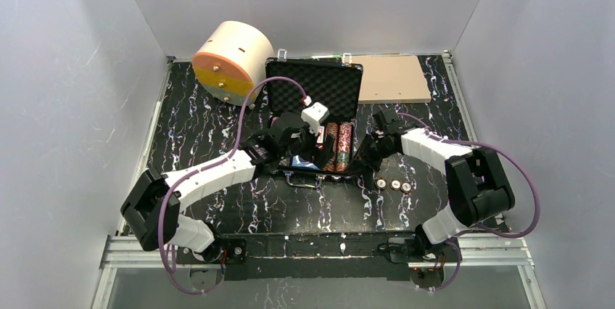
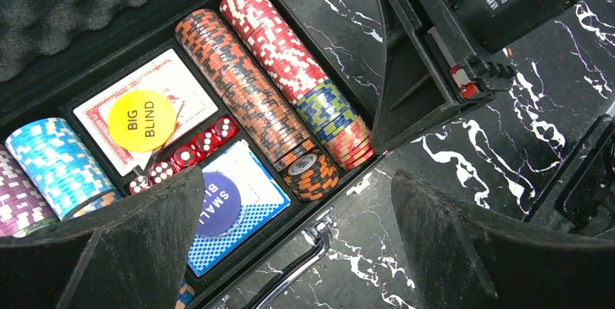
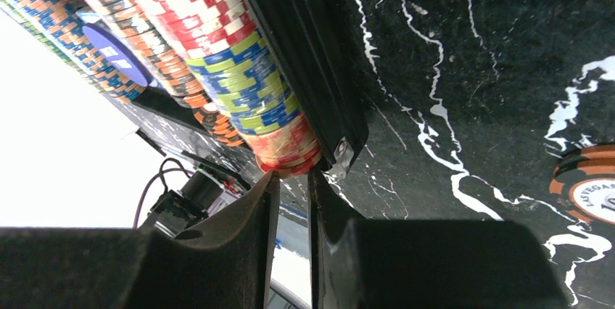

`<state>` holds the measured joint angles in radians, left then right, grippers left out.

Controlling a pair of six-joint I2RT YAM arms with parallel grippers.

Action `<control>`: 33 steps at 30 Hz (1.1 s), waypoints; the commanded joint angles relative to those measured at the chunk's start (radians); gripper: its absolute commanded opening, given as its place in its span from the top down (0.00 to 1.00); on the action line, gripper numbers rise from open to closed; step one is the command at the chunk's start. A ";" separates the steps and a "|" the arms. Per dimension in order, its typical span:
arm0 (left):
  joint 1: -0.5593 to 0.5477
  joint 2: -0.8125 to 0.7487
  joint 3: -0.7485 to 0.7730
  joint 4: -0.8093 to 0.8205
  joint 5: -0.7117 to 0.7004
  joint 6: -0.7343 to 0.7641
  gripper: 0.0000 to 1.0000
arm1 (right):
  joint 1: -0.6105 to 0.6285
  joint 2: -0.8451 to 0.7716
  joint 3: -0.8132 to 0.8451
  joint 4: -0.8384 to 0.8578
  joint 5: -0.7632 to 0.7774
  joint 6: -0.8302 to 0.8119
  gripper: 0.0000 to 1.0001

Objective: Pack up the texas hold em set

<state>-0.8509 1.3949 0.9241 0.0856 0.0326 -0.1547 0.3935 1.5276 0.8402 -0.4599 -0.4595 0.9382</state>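
Open briefcase (image 1: 341, 84) at the tabletop's (image 1: 210, 128) centre, lid towards the far edge. Yellow button (image 2: 141, 120) reads "BIG BLIND"; blue button (image 2: 217, 204) "SMALL BL", rest hidden. 5 red dice (image 2: 185, 155) lie between them. 3 loose chips (image 1: 394, 185) sit beside the case's right edge. My left gripper (image 2: 297, 200) gapes wide over its near edge. My right gripper (image 3: 294, 178), fingers nearly together and empty, is at its near right corner.

We count one black briefcase (image 1: 319, 80), open near the far edge of the table (image 1: 217, 204). Inside it we make out four rows of striped poker chips (image 2: 239, 91): one purple, one light blue, one orange and black, one mostly red and white. Two card decks (image 2: 250, 196) lie there, one red and one blue. On them sit two round buttons (image 2: 141, 120), one yellow and one blue. Five red dice (image 2: 185, 155) sit in a line. Three loose chips (image 1: 395, 185) lie on the table by the case's near right corner. At the far edge we count one cream cylinder (image 1: 232, 59) and one tan board (image 1: 390, 78).
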 commanded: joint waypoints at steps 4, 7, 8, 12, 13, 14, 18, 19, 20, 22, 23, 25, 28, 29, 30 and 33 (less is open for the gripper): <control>0.005 -0.064 -0.021 0.019 -0.014 -0.020 0.02 | 0.014 0.051 0.021 -0.003 0.062 -0.024 0.74; 0.006 -0.080 -0.022 0.014 -0.018 -0.028 0.02 | 0.016 0.063 0.034 -0.014 0.078 -0.036 0.75; 0.006 -0.090 -0.025 0.021 -0.036 -0.032 0.02 | 0.015 0.062 0.048 -0.027 0.080 -0.047 0.75; 0.022 -0.137 -0.017 0.034 -0.102 -0.046 0.02 | 0.013 -0.020 0.119 -0.093 0.124 -0.068 0.69; 0.028 -0.142 -0.007 0.027 -0.114 -0.050 0.02 | 0.009 -0.056 0.137 -0.115 0.148 -0.068 0.66; 0.035 -0.144 0.005 0.013 -0.141 -0.059 0.02 | 0.003 -0.101 0.151 -0.140 0.189 -0.065 0.61; 0.119 -0.085 0.125 -0.158 -0.048 -0.163 0.02 | -0.017 -0.267 0.148 -0.266 0.420 -0.066 0.36; 0.141 -0.067 0.140 -0.182 0.005 -0.182 0.02 | -0.022 -0.293 0.132 -0.298 0.489 -0.067 0.32; 0.152 -0.060 0.139 -0.186 0.026 -0.196 0.02 | -0.030 -0.316 0.116 -0.332 0.544 -0.066 0.30; 0.156 -0.083 0.102 -0.148 0.002 -0.224 0.02 | -0.045 -0.340 0.090 -0.406 0.623 -0.064 0.28; 0.157 -0.102 0.076 -0.126 -0.015 -0.240 0.02 | -0.047 -0.347 0.079 -0.438 0.674 -0.061 0.27; 0.163 -0.133 0.037 -0.091 -0.007 -0.254 0.02 | -0.048 -0.356 0.061 -0.483 0.734 -0.042 0.26; 0.167 -0.124 0.023 -0.090 0.076 -0.279 0.02 | -0.048 -0.361 0.022 -0.468 0.725 -0.035 0.25; 0.167 -0.118 0.018 -0.066 0.102 -0.285 0.02 | -0.048 -0.358 0.007 -0.452 0.705 -0.038 0.24; 0.167 -0.119 0.007 -0.049 0.118 -0.295 0.02 | -0.048 -0.351 -0.003 -0.437 0.680 -0.045 0.21; 0.168 -0.149 -0.052 0.013 0.119 -0.323 0.02 | -0.046 -0.318 -0.036 -0.402 0.642 -0.033 0.16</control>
<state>-0.6880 1.3033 0.9264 0.0235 0.0963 -0.4236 0.3462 1.1793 0.8356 -0.8749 0.1837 0.8875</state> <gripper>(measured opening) 0.981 0.820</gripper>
